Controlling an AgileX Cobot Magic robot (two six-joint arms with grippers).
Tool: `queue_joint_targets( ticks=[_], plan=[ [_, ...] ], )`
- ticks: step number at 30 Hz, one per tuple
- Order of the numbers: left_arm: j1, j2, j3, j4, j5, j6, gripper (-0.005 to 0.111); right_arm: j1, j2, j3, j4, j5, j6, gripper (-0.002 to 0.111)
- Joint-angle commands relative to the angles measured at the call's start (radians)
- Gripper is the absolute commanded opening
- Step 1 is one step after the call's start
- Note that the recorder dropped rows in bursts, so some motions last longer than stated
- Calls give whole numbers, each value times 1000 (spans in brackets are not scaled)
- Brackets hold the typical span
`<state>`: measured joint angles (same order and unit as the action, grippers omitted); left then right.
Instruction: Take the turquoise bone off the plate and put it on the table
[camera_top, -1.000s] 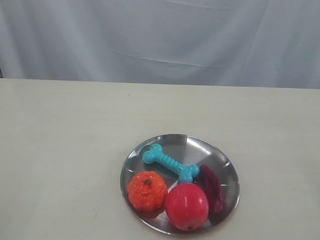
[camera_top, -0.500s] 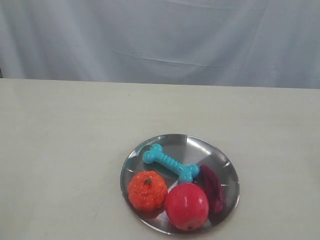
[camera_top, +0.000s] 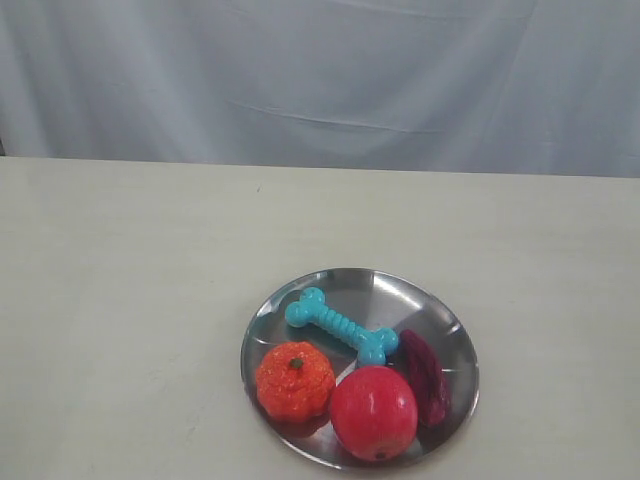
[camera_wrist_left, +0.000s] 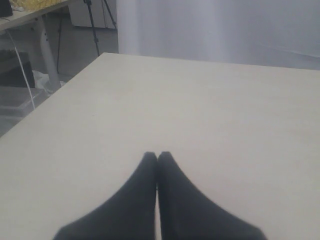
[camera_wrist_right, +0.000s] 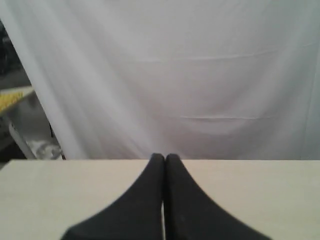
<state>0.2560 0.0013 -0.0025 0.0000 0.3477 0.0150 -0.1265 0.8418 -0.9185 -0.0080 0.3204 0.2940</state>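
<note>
Fingers: the left gripper (camera_wrist_left: 158, 154) is holding its dark fingers (camera_wrist_left: 146, 172) pressed together on nothing, and the right gripper (camera_wrist_right: 165, 156) is doing the same. Both are hanging over bare table (camera_top: 130, 280), and neither is showing in the exterior view.
Near rim: a red apple (camera_top: 373, 411) and an orange pumpkin toy (camera_top: 294, 380) are sitting on the side of the plate (camera_top: 365, 272) toward the table's near edge.
Bone: the turquoise bone (camera_top: 341, 326) is lying flat on the plate just behind those two. One knob is pointing toward the far left corner, and the other is crowding the apple and a dark red toy (camera_top: 425, 377).
Crowding risk: jaws coming down at that crowded knob are likely going to nudge the apple, rolling it off the shallow rim.
Slip risk: the plate is looking shiny and light, so a sideways push is probably going to slide it rather than free the bone.
Grip risk: pinching a rounded knob instead of the ribbed shaft is risking the rubber squirting out.
Far side: open table is lying toward the far edge, offering room for the drop.
</note>
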Motion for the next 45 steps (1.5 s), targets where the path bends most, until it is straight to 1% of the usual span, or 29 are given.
queue_joint_targets(
  ticks=[1, 6, 9, 10, 14, 17, 21, 24, 25, 27, 30, 32, 33, 41, 45],
  plan=[
    [0, -1, 3, 0, -5, -4, 0, 24, 164, -239, 34, 266, -176, -1],
    [0, -1, 3, 0, -5, -4, 0, 24, 332, -474, 131, 556, -415, -1],
    [0, -1, 3, 0, -5, -4, 0, 24, 428, -574, 159, 701, -586, -1],
    [0, -1, 3, 0, -5, -4, 0, 24, 455, -591, 163, 717, -609, -1],
    [0, -1, 3, 0, -5, -4, 0, 24, 549, -648, 168, 737, -583, -1],
    [0, -1, 3, 0, -5, -4, 0, 24, 618, -651, 170, 746, -638, -1],
    [0, -1, 3, 0, -5, -4, 0, 24, 738, -651, 208, 804, -738, -1],
    [0, -1, 3, 0, -5, -4, 0, 24, 829, -651, 228, 814, -772, 0],
    [0, -1, 3, 0, -5, -4, 0, 24, 853, -651, 239, 812, -783, 2],
    [0, -1, 3, 0, -5, -4, 0, 24, 912, -651, 279, 806, -818, 12],
    [0, -1, 3, 0, -5, -4, 0, 33, 988, -651, 336, 792, -872, 39],
    [0, -1, 3, 0, -5, -4, 0, 48, 1025, -651, 343, 774, -901, 52],
    [0, -1, 3, 0, -5, -4, 0, 59, 1044, -651, 343, 762, -914, 55],
    [0, -1, 3, 0, -5, -4, 0, 166, 1176, -651, 339, 619, -954, 54],
    [0, -1, 3, 0, -5, -4, 0, 211, 1233, -651, 288, 590, -954, 54]
  ],
)
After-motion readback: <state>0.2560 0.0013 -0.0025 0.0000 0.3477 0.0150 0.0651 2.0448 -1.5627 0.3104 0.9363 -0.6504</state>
